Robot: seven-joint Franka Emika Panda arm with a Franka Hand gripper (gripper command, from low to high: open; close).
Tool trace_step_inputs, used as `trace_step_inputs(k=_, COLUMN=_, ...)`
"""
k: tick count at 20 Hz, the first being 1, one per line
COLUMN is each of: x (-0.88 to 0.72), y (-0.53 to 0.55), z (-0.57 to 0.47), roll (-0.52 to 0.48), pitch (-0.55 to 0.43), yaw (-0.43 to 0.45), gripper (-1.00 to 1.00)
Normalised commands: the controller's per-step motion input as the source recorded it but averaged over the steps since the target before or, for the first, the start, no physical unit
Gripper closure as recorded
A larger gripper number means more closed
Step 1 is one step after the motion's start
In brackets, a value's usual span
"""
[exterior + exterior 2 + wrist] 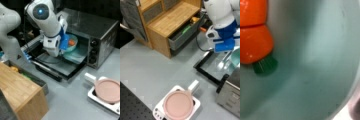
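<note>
From my remote seat this looks like a mock kitchen set up in a robotics lab rather than a real home. I see a toaster oven [100, 37] with its door [58, 66] dropped open, a pink pan [178, 105] on a small white hob [157, 112], and a wooden cabinet [168, 20] with an open drawer [183, 35], all standing on a plain grey floor-like surface [150, 67]. A dark perforated board [132, 105] at a front view's bottom left is, I think, an optical bench plate, which fits a lab.
</note>
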Motion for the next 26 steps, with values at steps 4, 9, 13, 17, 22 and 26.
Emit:
trace_step_inputs(k=4, x=-0.21, y=0.01, z=-0.18, roll=-0.276, pitch=-0.174, yaw=-0.077, gripper=-1.0)
trace_step_inputs(k=9, x=-0.23, y=-0.01, z=-0.28, roll=-0.24, pitch=-0.168, yaw=-0.033, gripper=-1.0)
trace_step_inputs(k=13, x=-0.27, y=-0.03, z=-0.36, roll=-0.191, pitch=-0.153, yaw=-0.004, gripper=-1.0)
trace_step_inputs(k=17, x=-0.28, y=-0.05, z=-0.42, roll=-0.139, pitch=-0.158, yaw=0.015, gripper=-1.0)
trace_step_inputs(k=22, x=-0.28, y=-0.1, z=-0.49, roll=-0.102, pitch=-0.161, yaw=0.039, gripper=-1.0)
trace_step_inputs(k=26, x=-0.3, y=-0.2, z=-0.54, roll=-0.059, pitch=-0.147, yaw=0.065, gripper=-1.0)
